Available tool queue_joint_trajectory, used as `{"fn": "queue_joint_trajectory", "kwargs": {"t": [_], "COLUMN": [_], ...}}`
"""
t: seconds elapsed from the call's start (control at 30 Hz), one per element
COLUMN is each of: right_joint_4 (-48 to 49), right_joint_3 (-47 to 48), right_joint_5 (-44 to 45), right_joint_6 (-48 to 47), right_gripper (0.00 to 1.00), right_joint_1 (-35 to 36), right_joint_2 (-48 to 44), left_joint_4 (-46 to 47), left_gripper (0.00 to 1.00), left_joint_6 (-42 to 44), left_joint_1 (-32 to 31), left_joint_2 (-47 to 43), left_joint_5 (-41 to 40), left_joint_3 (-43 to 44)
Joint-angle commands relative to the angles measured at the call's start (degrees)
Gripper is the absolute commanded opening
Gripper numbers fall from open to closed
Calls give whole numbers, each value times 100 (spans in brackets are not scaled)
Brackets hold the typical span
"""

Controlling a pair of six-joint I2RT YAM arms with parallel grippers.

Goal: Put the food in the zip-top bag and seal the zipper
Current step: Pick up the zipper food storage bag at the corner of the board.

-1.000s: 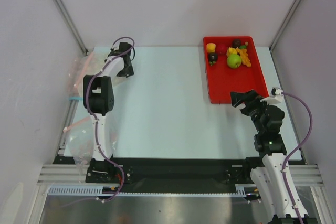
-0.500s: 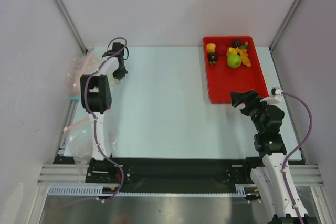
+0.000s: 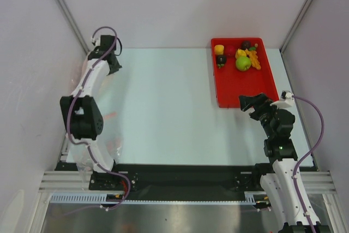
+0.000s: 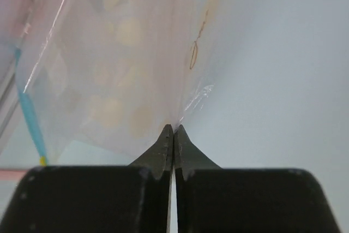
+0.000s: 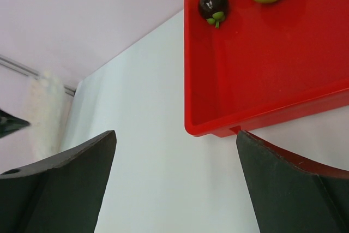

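Food (image 3: 242, 63) in tray (image 3: 240, 88); bag (image 4: 109, 69) seemingly far-left

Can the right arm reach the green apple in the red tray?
Probably yes. The right gripper is open and sits just at the red tray's near edge. The green apple lies uncovered at the far end, with only other toy food beside it.

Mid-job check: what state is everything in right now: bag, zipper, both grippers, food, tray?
Clear floppy zip-top bag: creased, pinched at one edge.
Light-blue zipper strip: open or sealed, cannot tell.
Left gripper: shut on the bag's film.
Right gripper: open, empty, by the tray's near edge.
Toy food, green apple included: lying at the tray's far end.
Red plastic tray: flat on the table, near half bare.
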Motion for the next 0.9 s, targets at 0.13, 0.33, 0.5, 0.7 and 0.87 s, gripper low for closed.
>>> {"fn": "queue_joint_trajectory", "kwargs": {"t": [0.13, 0.33, 0.5, 0.7, 0.87], "right_joint_4": [274, 396, 598, 801, 958], "right_joint_3": [-23, -58, -85, -120, -111], "right_joint_5": [-65, -205, -565, -821, -979], "right_joint_6": [-6, -24, -138, -173, -217], "right_gripper": [100, 100, 100, 99, 99], "right_joint_1": [-16, -16, -16, -16, 54], "right_joint_2": [-9, 26, 131, 368, 527], "left_joint_4": [45, 10, 571, 959, 828], "left_gripper": [0, 0, 0, 0, 0], "left_joint_6": [-216, -453, -804, -955, -937], "left_joint_1": [-2, -11, -37, -37, -247], "left_joint_2": [-1849, -2683, -3536, -4442, -4592], "left_joint_5": [-470, 926, 1920, 1623, 2026], "left_joint_3": [6, 7, -1053, -1707, -1471]}}
